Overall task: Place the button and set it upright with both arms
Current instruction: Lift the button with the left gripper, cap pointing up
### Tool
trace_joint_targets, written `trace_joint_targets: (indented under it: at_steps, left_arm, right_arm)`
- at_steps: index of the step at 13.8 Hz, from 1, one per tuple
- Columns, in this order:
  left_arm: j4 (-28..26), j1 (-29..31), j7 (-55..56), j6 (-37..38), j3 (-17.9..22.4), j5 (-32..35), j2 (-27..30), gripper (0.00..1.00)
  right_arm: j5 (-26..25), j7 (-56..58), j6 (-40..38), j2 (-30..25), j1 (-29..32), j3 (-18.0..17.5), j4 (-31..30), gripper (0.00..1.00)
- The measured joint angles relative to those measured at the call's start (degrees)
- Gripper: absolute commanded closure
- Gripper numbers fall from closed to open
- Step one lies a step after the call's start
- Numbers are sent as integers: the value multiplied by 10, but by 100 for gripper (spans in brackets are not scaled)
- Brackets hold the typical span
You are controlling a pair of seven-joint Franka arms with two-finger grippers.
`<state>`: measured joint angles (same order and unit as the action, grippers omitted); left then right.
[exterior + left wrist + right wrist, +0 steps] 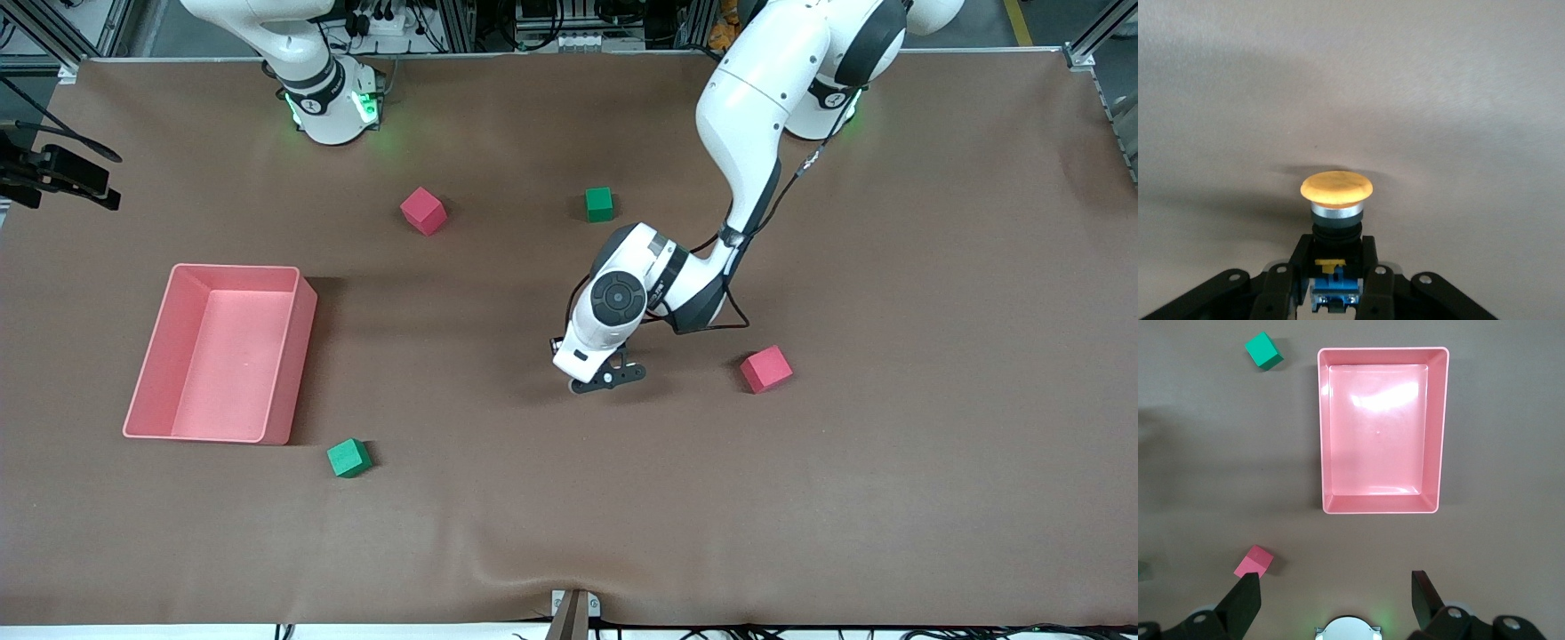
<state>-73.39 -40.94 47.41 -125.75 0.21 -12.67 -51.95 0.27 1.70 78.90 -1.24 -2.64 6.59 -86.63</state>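
The button sits clamped between the fingers of the left gripper, which grips its black-and-blue body while the orange cap sticks out past the fingertips. In the left wrist view the cap casts a shadow on the brown mat just past it, but whether the cap touches the mat cannot be told. In the front view the button itself is hidden under the wrist; the gripper is down low over the middle of the table, a little toward the edge nearest the front camera.

The left arm reaches in from its base at the robots' edge and bends down over the centre. A red cube lies near the gripper, toward the left arm's end of the table, apart from it. All of the mat between the gripper and the edge nearest the front camera is bare, and so is the whole corner at the left arm's end.

The right arm waits up by its base, its gripper spread wide and holding nothing, high over the strip of table between its base and the pink tray.

That tray lies toward the right arm's end. A green cube rests just off the tray's corner nearest the front camera. Another red cube and another green cube lie nearer the robots' edge, well apart from each other.
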Motion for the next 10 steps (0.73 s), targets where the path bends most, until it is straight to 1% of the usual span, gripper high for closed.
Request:
trace_joint_targets:
  at_steps: [3,4,6,8,10]
  left_arm:
    - [5,0,10,-1,3,4,20,100]
    - [6,-1,11,-1,3,20,30,100]
    - [6,-8,57,0,2,80,49,100]
    - [6,-36,165,0,0,161,54,100]
    - [1,-77,286,0,-3,251,53,100]
  right_arm:
    - [0,0,0,0,-2,0,-1,0]
    - [0,0,0,0,-3,-1,-1,0]
    - [0,0,0,0,-5,-2,-1,0]
    - [0,0,0,0,-7,-2,-1,0]
    - [0,0,0,0,-8,-2,-1,0]
